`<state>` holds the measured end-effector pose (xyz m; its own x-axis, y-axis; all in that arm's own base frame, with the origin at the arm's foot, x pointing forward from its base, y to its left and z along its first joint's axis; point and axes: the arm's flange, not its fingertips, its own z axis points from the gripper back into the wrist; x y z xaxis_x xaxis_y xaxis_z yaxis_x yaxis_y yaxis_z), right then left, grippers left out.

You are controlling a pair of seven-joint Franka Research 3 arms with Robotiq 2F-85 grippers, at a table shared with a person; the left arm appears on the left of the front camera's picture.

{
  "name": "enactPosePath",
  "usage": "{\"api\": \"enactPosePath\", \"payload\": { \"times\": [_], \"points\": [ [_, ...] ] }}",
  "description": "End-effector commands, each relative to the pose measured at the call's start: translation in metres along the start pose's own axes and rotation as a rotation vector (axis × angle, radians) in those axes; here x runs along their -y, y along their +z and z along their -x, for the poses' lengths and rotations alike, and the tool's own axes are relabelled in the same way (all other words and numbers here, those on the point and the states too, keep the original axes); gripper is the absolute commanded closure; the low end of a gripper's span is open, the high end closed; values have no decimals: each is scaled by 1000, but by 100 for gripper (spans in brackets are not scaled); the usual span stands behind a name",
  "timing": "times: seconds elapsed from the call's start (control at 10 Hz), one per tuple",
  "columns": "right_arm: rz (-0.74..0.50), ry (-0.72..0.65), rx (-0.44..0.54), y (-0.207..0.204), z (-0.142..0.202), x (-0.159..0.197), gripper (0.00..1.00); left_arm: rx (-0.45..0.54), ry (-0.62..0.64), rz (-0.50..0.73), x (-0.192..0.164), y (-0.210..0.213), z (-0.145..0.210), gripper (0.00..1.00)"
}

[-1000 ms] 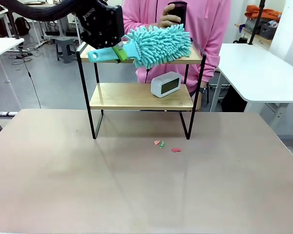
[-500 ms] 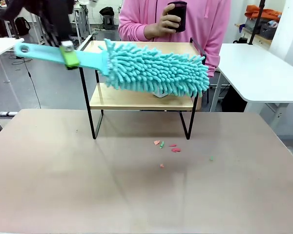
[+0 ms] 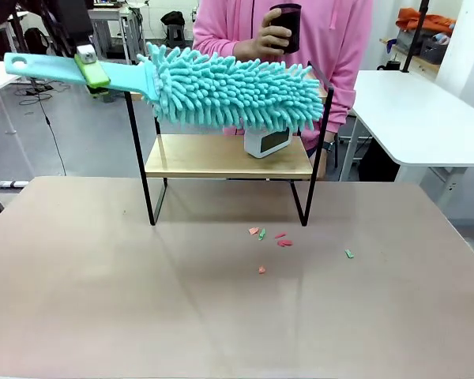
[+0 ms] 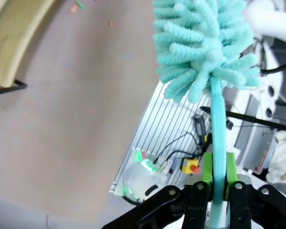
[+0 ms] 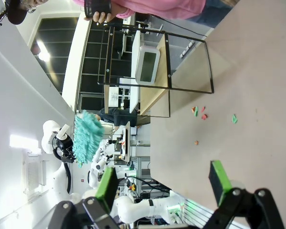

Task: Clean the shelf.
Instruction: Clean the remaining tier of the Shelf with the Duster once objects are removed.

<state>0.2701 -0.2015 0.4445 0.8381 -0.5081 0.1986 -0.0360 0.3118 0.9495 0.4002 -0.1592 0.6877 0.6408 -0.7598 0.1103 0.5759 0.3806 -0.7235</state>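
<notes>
counter [image 3: 142,300]: large beige top, spanning near to far.
shelf [image 3: 213,155]: stood at the far middle of the counter; the lower board is seen bare of scraps, the top board is mostly hidden by the duster.
duster [image 3: 229,87]: teal, held level at top-board height. In the right wrist view it appears apart from the shelf, on the near side.
left hand [image 4: 218,176]: clamped narrow on the duster handle, at far left.
right hand [image 5: 164,179]: spread wide, nothing held.
clock [image 3: 267,142]: white, on the lower board, right part.
scraps [image 3: 278,239]: red and green bits on the counter, just near of the right legs.
progress: judged well along; top board unconfirmed, clock area possibly left.
</notes>
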Motion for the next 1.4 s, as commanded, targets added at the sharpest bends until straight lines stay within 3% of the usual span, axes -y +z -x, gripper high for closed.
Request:
{"api": "enactPosePath", "payload": {
  "times": [0.0,0.3,0.6,0.8,0.9,1.0,1.2,1.3],
  "points": [
    [-22,23,15,-2,-2,0,0,190,-37,73,-1,26,47,88],
    [-22,23,15,-2,-2,0,0,599,31,39,-1,79,178,88],
    [-22,23,15,-2,-2,0,0,1002,457,129,-85,85,271,88],
    [-22,23,15,-2,-2,0,0,1060,712,239,-159,59,293,88],
    [-22,23,15,-2,-2,0,0,1093,834,233,-195,41,288,88],
    [-22,23,15,-2,-2,0,0,1056,837,244,-215,25,276,88],
    [-22,23,15,-2,-2,0,0,925,889,54,-240,5,243,88],
    [-22,23,15,-2,-2,0,0,1015,873,188,-240,11,287,88]
  ]
}}
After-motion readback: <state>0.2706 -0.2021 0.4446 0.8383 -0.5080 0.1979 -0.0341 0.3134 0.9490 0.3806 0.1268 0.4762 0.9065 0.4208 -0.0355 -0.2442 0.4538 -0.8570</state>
